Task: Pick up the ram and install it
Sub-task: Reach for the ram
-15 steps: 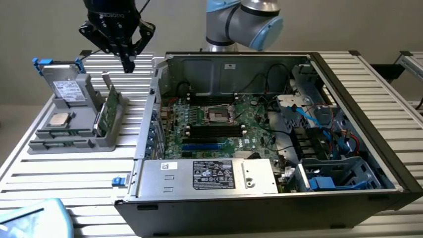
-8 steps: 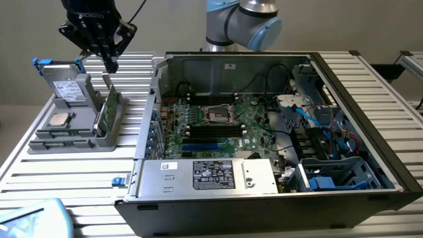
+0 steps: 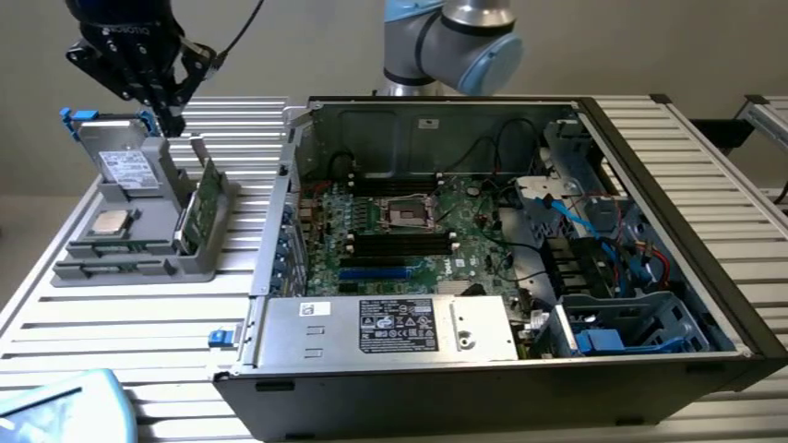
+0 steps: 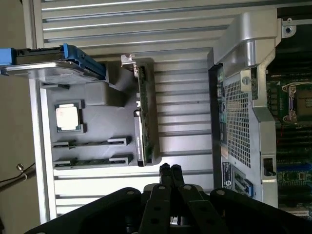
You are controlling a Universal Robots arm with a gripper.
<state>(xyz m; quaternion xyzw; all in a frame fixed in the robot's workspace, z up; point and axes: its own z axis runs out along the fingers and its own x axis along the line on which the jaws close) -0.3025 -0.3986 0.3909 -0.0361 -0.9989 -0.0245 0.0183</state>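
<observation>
At the exterior view's left a grey holder [image 3: 185, 263] sits on the slatted tabletop [image 3: 148, 323]. It carries a hard drive [image 3: 124, 166] in blue rails, a square silver processor [image 3: 113, 221] and, in its near slots, the ram [image 3: 117, 247], lying flat on edge with a second stick [image 3: 109, 269] just beside it. The pincer [image 3: 166, 115] hangs above the far end of the holder, by the hard drive and well apart from the ram. Its fingertips are drawn narrow, pressed together with nothing between them, as the wrist view shows plainly. Just right of the ram a tall green card [image 3: 197, 208] stands in the holder. Further right is the open computer case [image 3: 493, 397], with the motherboard [image 3: 468, 231] and its black memory slots [image 3: 397, 245] bare.

The step in hand looks like the reach for the ram, with the grasp not yet begun. To do it well, I judge the pincer should spread before it comes down and meet the stick near its middle, across the thin faces. It should keep off the green card and the hard drive. A square hold matters, since a tilted stick would sit badly in a memory slot.
</observation>
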